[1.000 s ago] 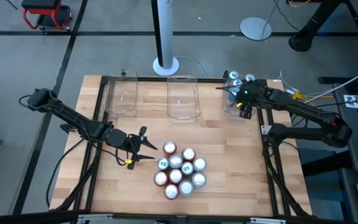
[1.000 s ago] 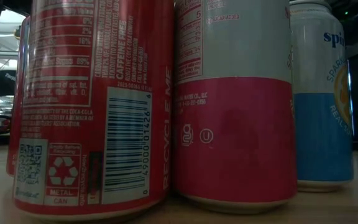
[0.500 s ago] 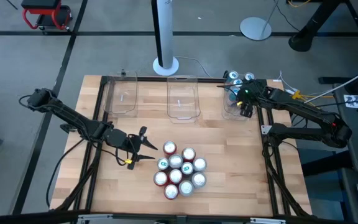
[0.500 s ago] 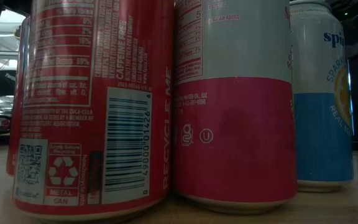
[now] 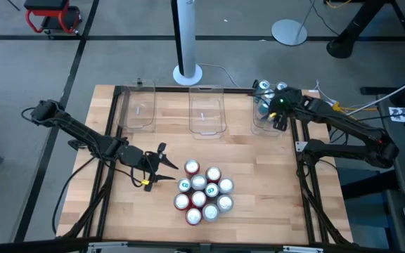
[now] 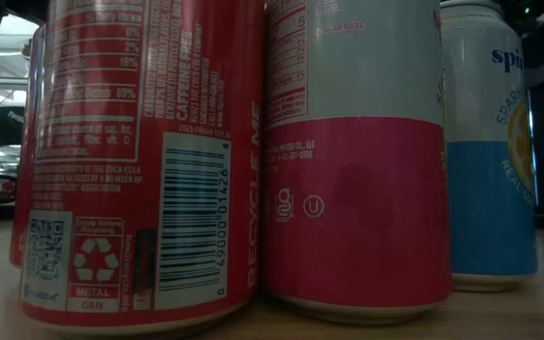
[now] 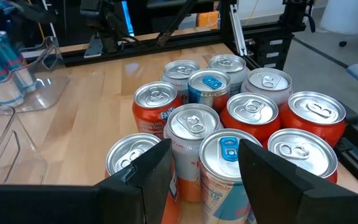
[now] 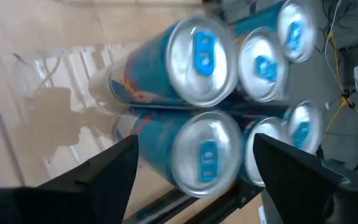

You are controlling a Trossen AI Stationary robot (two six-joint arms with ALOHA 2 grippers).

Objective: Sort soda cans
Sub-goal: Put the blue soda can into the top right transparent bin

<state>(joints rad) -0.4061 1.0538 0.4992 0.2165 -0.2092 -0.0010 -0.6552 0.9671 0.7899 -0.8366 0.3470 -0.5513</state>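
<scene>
Teal-blue soda cans (image 8: 191,62) fill the right-hand clear bin (image 5: 257,125) at the far edge of the counter (image 5: 273,204); the right wrist view shows at least five, packed together. The right gripper (image 5: 278,112) sits over this bin with its jaws spread wide and nothing between them, so the step in hand appears to be a release just completed.

Sorting is partly done. The unsorted cluster (image 5: 204,191) stands near the centre of the counter, about ten cans touching one another: red, silver-and-red, and a few teal-blue with blue tabs. The low view shows three of them close up, upright on the wood.

Container status:
- Right bin: teal-blue cans only, as far as the views show.
- Middle bin (image 5: 207,128): looks unfilled.
- Left bin (image 5: 138,125): looks unfilled, though its clear walls make this hard to confirm from above.

The left gripper (image 5: 162,166) waits just beside the cluster on its left side, jaws part-open, holding nothing. Its wrist view looks straight across the can tops.

Next move, by judgement: lift the right gripper clear of the bin without knocking the packed cans, then take one can from the cluster's outer edge. The cans touch, so jaw clearance is tight; an interior can would likely disturb its neighbours.
</scene>
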